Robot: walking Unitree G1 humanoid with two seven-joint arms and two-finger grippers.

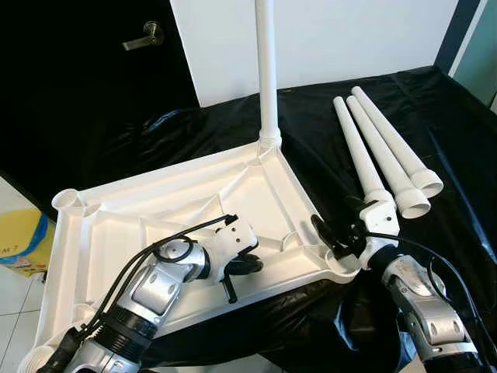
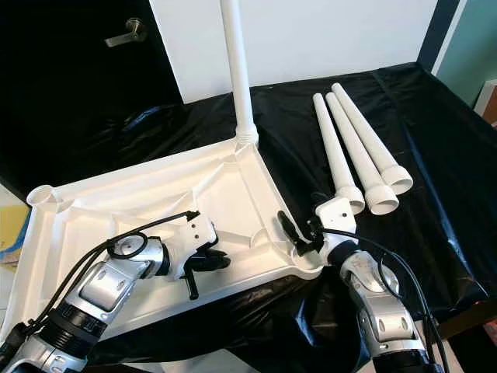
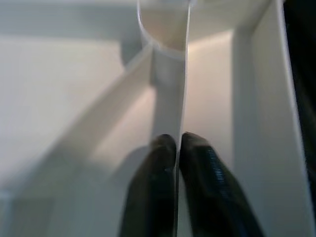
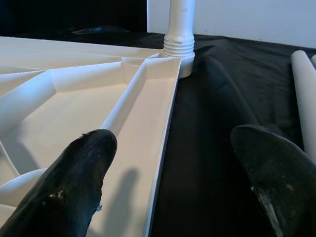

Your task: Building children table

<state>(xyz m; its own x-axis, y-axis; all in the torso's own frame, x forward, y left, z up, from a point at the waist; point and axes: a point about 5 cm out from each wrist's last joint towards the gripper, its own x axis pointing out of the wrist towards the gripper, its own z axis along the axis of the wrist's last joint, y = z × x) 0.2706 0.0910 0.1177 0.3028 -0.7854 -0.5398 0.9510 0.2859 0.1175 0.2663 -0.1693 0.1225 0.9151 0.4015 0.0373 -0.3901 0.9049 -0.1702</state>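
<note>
The white table top [image 1: 155, 202] lies upside down on a black cloth, its ribs facing up. One white leg [image 1: 266, 70] stands upright, screwed into the far corner socket. Three loose white legs [image 1: 380, 148] lie side by side on the cloth to the right. My left gripper [image 1: 241, 273] is low inside the top near its front edge, shut on a thin rib [image 3: 185, 74] that runs to a round socket. My right gripper [image 1: 335, 237] is open at the near right corner, one finger [image 4: 84, 163] inside the rim and the other finger [image 4: 269, 163] over the cloth.
The black cloth [image 1: 435, 116] covers the work surface and hangs over its front edge. A black door with a metal handle [image 1: 144, 36] and a white wall stand behind. A yellow object [image 1: 19, 241] sits on the floor at the left. A bare corner socket [image 1: 67, 200] faces up.
</note>
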